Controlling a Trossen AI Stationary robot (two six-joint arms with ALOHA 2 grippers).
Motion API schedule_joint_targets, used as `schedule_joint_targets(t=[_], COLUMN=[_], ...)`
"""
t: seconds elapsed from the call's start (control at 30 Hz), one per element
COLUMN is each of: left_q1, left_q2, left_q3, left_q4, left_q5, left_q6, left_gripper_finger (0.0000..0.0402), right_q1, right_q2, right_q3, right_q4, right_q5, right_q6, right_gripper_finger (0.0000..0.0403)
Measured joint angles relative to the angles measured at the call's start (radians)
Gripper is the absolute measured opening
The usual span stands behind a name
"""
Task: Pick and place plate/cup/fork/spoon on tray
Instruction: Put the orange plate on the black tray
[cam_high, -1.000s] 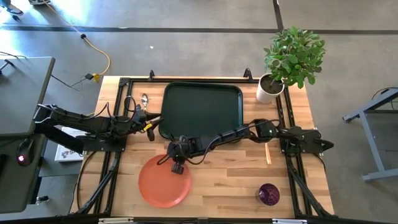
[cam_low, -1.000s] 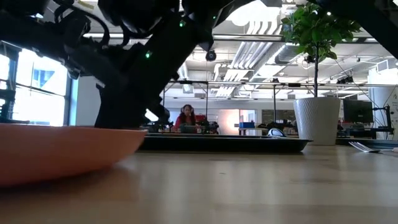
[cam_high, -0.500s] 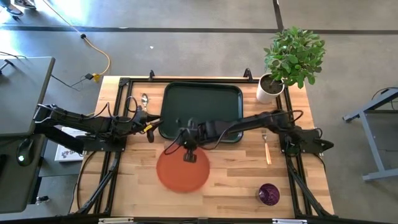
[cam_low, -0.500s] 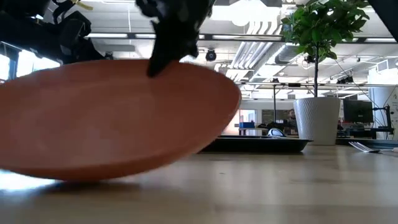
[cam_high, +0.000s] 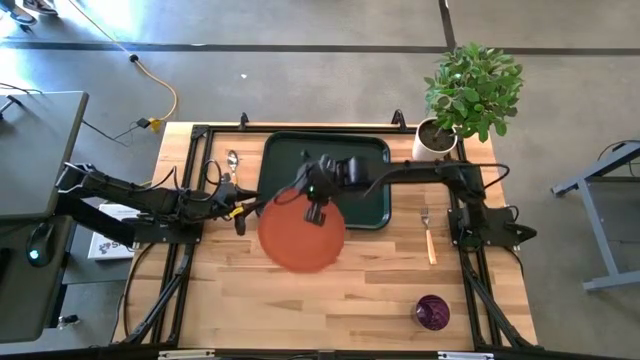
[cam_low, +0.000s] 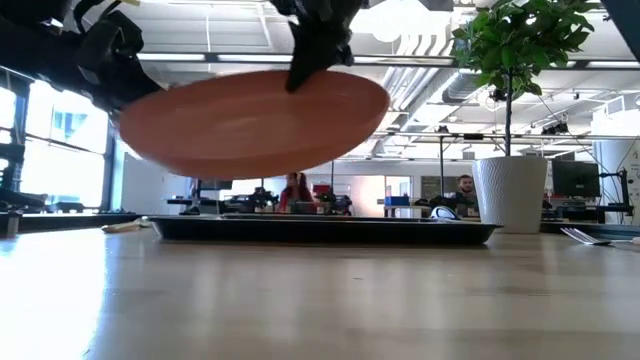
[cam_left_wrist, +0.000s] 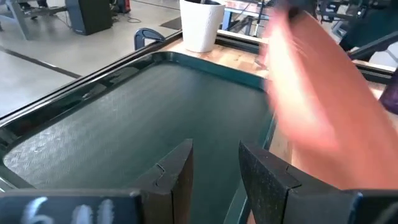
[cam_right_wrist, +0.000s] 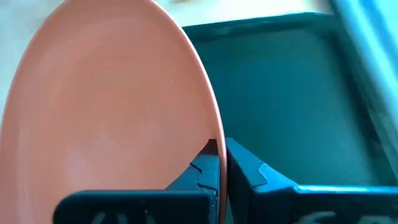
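Two arms share the wooden table (cam_high: 350, 280), and we hold the plate (cam_high: 300, 232) aloft with the right one. Our right gripper (cam_high: 318, 212) pinches the plate's rim near the tray's front left corner, its fingers (cam_right_wrist: 249, 169) closed on the edge with the rim slotted between them. From table height the plate (cam_low: 255, 122) hangs tilted in the air, clear of the wood and above the tray (cam_low: 320, 230), with the dark gripper (cam_low: 315, 65) gripping its upper edge. From above, the plate overlaps the near rim of the tray (cam_high: 350, 160) and juts out over bare table toward the front.

Our left gripper (cam_high: 236, 210) waits at the tray's left side; its own camera shows the two dark fingers (cam_left_wrist: 174, 171) standing apart with nothing between them, over the green tray floor (cam_left_wrist: 124, 137), the plate (cam_left_wrist: 323, 112) a blur beyond.

Elsewhere, the spoon (cam_high: 232, 160) lies just left of the tray near the back. We see the fork (cam_high: 428, 235) on the wood to the tray's right. Well apart from both, the purple cup (cam_high: 432, 311) sits at the front right. At the back right corner stands the white plant pot (cam_high: 432, 143), which shows beside the tray's end at table level (cam_low: 508, 193)
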Motion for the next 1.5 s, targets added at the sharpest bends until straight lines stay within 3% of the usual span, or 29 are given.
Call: schedule_joint_targets(t=[0.17, 0.3, 0.43, 0.57, 0.77, 1.0, 1.27, 1.5], left_q1=[-0.005, -0.005, -0.005, -0.004, -0.004, 0.009, 0.027, 0.026], left_q2=[0.0, 0.0, 0.0, 0.003, 0.02, 0.057, 0.112, 0.158], left_q3=[0.0, 0.0, 0.0, 0.0, 0.0, 0.0, 0.0, 0.0], left_q4=[-0.001, -0.01, -0.026, -0.028, -0.026, -0.02, -0.018, -0.017], left_q5=[-0.005, -0.007, -0.009, -0.019, -0.063, -0.143, -0.143, -0.105], left_q6=[0.001, 0.0, -0.008, -0.009, -0.01, -0.017, -0.044, -0.044], left_gripper_finger=[0.0119, 0.0119, 0.0119, 0.0119, 0.0119, 0.0119, 0.0119, 0.0119], right_q1=[-0.095, -0.187, -0.28, -0.35, -0.384, -0.342, -0.312, -0.308], right_q2=[-0.036, -0.098, -0.166, -0.227, -0.263, -0.263, -0.263, -0.26], right_q3=[-0.063, -0.227, -0.472, -0.739, -1.0, -1.102, -1.105, -1.108], right_q4=[0.041, 0.134, 0.314, 0.627, 0.859, 0.954, 0.963, 0.896], right_q5=[0.245, 0.285, 0.177, 0.061, 0.065, 0.187, 0.218, 0.198], right_q6=[0.066, 0.108, 0.178, 0.25, 0.349, 0.398, 0.396, 0.363], right_gripper_finger=[0.0, 0.0, 0.0, 0.0, 0.0, 0.0, 0.0004, 0.0078])
